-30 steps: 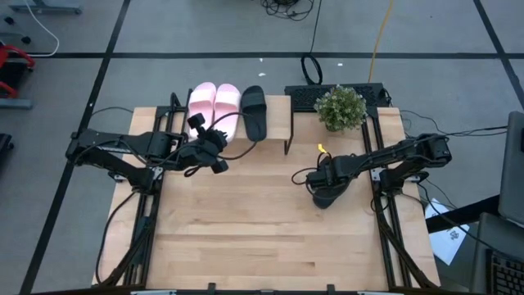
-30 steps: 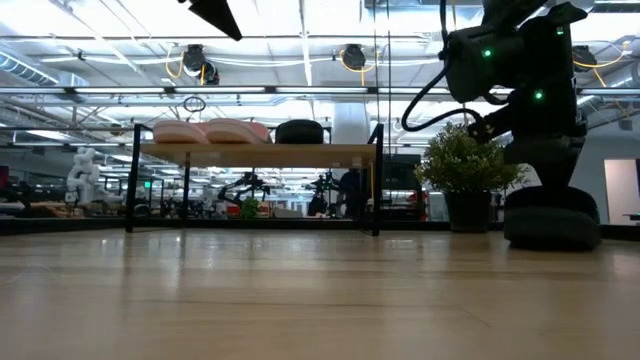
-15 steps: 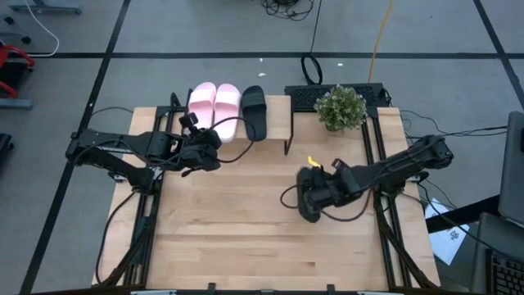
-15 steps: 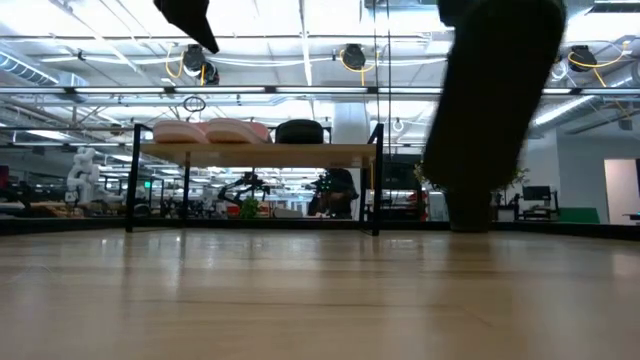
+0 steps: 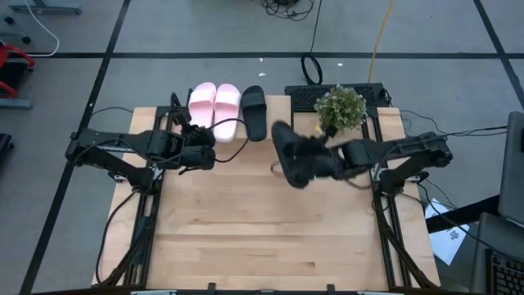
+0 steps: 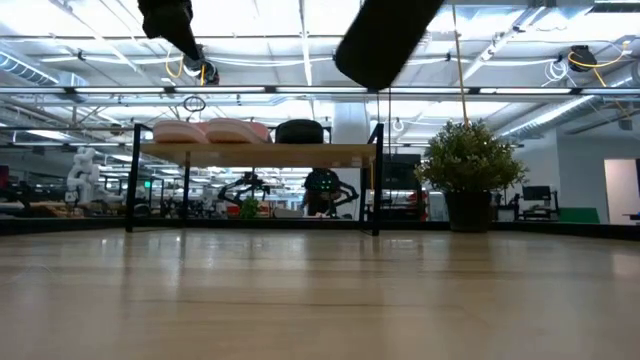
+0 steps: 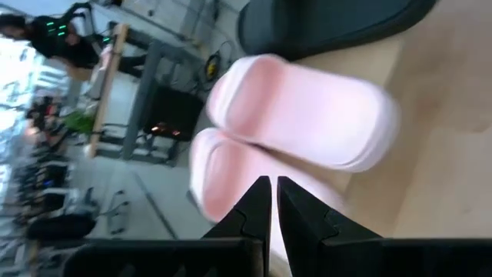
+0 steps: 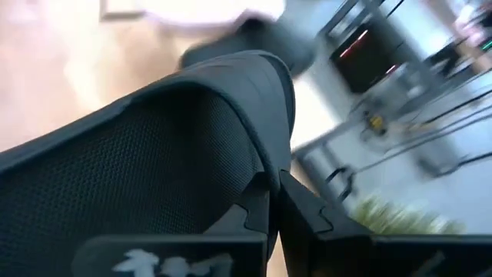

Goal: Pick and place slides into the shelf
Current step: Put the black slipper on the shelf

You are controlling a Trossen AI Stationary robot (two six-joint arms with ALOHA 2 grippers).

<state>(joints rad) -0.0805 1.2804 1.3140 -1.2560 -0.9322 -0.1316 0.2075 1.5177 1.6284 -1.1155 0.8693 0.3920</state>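
The shelf (image 5: 278, 102) holds two pink slides (image 5: 214, 102) and one black; right claw (image 5: 315, 160) pinches another black slide (image 5: 288, 152).

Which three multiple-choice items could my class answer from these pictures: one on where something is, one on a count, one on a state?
1. Where is the potted plant?
A. by the table's far right corner
B. on the shelf
C. at the table's near edge

2. How many slides lie on the shelf?
A. one
B. three
C. four

3. What is the right gripper doing?
A. resting open on the table
B. holding a black slide in the air
C. gripping the plant

Answers:
1. A, the high view shows the plant beside the shelf's right end, at the far right corner.
2. B, two pink slides and one black slide lie side by side on top.
3. B, its wrist view shows its fingers shut on the black strap, and the low view shows the slide well above the tabletop.
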